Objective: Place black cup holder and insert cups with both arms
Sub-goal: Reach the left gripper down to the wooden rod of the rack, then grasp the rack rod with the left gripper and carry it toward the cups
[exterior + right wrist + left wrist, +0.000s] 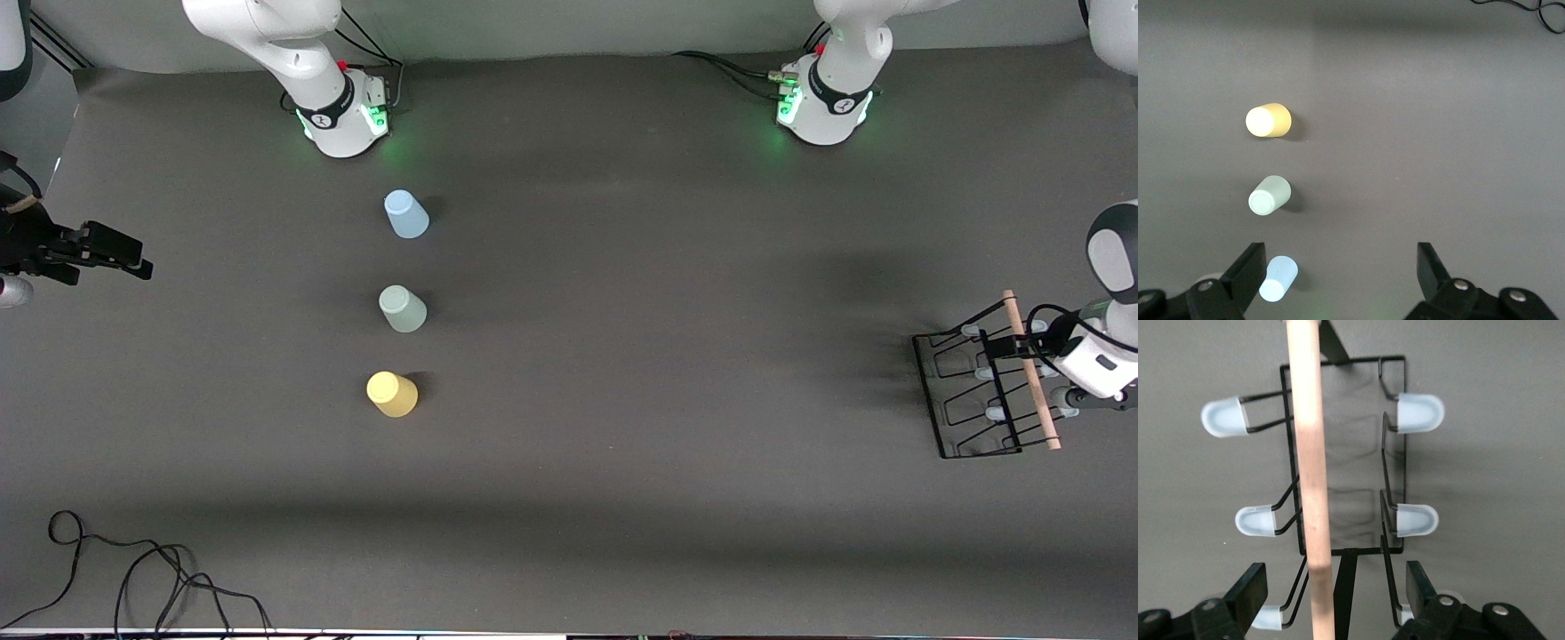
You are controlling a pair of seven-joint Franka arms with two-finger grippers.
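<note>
- step 1 rn: left gripper (1331,593) over the black cup holder (978,391) at the left arm's end of the table, fingers apart either side of its wooden rod (1310,473), not clamped
- next imo: pinch rod, carry rack toward the cups (403,307)
- right gripper (1338,280) waiting, jaws wide, empty, up over the cups

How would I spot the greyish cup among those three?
Three upturned cups stand in a line on the grey table, running out from the right arm's base. The grey-green cup is the middle one, between the light blue cup and the yellow cup.
</note>
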